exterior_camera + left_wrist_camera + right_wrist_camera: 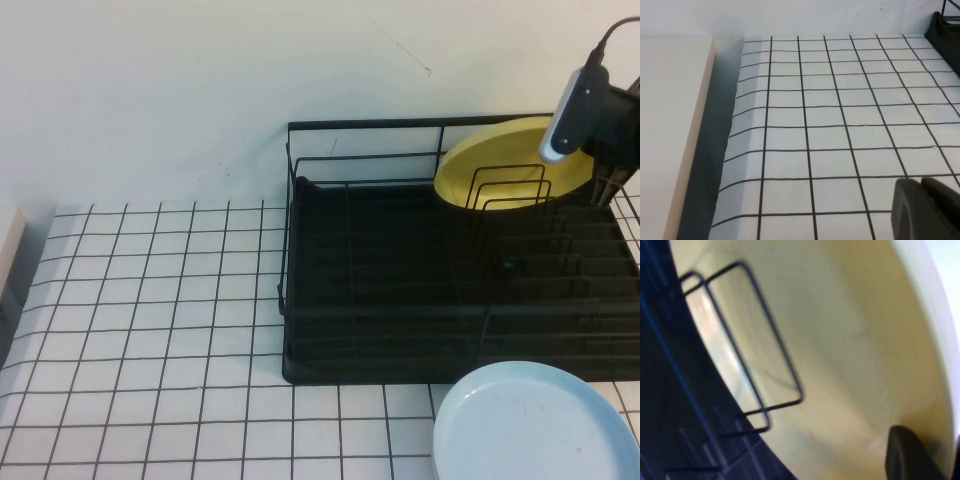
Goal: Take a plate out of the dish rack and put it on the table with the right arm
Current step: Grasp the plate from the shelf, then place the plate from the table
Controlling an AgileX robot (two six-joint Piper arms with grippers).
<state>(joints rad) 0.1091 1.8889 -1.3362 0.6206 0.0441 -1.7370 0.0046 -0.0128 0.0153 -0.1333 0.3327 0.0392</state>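
Observation:
The yellow plate (510,160) leans in the back right of the black dish rack (400,300), held up by upright wire loops. My right gripper (604,186) is at the plate's right rim. In the right wrist view the plate (840,340) fills the frame; one dark finger (910,455) lies on its inner face and the other shows as a sliver beyond the rim, so the right gripper (946,460) is shut on the rim. My left gripper (921,184) is shut and empty, low over the gridded table (840,115), and is out of the high view.
A light blue plate (535,425) lies flat on the table at the front right, just before the rack. The gridded table (150,330) stretches left of the rack. A beige block (670,135) borders the table's left edge. A white wall stands behind.

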